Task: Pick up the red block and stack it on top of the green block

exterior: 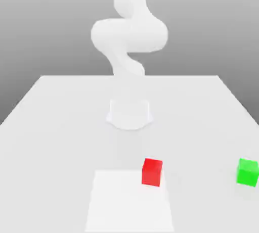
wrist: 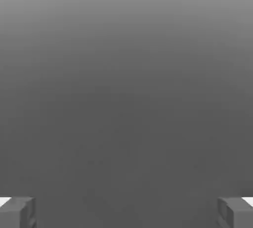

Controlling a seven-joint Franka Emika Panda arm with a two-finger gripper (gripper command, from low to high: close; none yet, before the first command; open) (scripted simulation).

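Observation:
The red block (exterior: 152, 172) sits on the white table, near the front and a little toward the exterior view's right of centre. The green block (exterior: 248, 172) rests at the same depth, close to the table's edge on the exterior view's right, well apart from the red one. In the hand view my gripper (wrist: 126, 212) is open, with one fingertip (wrist: 17, 212) and the other far apart and nothing between them. That view shows only a grey backdrop and neither block. The exterior view shows no fingers.
The white arm (exterior: 129, 35) rises from its round base (exterior: 129, 113) at the table's middle back and leaves the frame upward. A paler rectangular patch (exterior: 129, 201) lies at the front, its far corner behind the red block.

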